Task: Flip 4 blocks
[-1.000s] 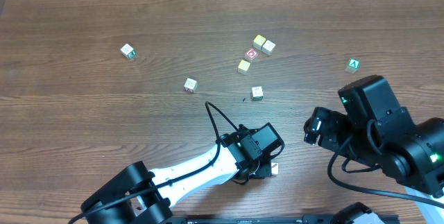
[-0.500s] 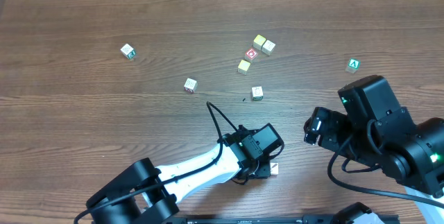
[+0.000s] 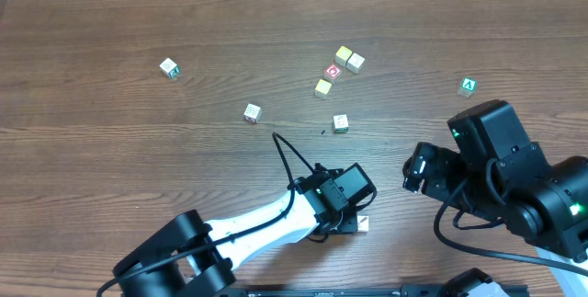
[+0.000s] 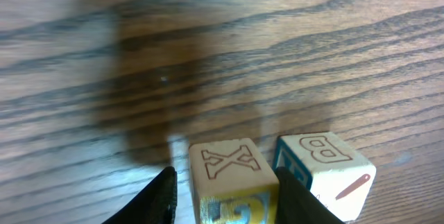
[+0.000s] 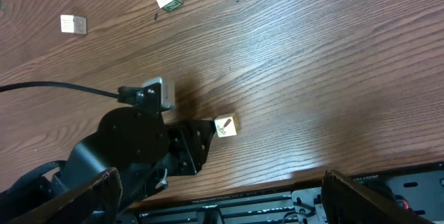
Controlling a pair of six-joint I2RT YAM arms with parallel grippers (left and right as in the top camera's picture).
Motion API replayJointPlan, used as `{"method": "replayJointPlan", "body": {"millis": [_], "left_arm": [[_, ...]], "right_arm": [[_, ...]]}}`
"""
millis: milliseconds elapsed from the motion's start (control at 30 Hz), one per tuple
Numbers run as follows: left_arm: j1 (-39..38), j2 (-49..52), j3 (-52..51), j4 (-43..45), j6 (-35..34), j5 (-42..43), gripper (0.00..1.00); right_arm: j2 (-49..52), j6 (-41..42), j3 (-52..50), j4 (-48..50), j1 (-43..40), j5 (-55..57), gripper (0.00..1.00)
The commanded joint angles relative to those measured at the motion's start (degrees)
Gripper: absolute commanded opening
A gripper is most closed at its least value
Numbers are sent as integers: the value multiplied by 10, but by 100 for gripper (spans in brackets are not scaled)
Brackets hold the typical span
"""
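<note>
Straddling X block [image 4: 225,167], left claw [image 4: 223,177] adjoins B block [image 4: 326,165].

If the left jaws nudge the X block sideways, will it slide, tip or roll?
The X block looks like a flat-faced wooden cube, so it likely slides, not rolls. It sits beside the B block, so a push that way probably shoves both.

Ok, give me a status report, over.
Left hand open, straddling X block. Right hand open, empty. B block close beside the X block.
</note>
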Motion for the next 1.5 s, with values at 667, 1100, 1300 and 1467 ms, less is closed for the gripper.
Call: {"method": "replayJointPlan", "body": {"millis": [667, 1100, 1300, 1467], "left_arm": [[0, -64, -6, -122, 17, -50, 4], [15, -3, -5, -57, 26, -10, 4], [31, -3, -5, -44, 37, -16, 4], [34, -3, -5, -34, 46, -5, 4]], "right_arm": [[-9, -4, 14, -4, -1, 10, 93], [-9, -4, 14, -3, -1, 10, 93], [-9, -5, 14, -5, -1, 10, 93], [-9, -4, 14, -5, -1, 10, 93]]}}
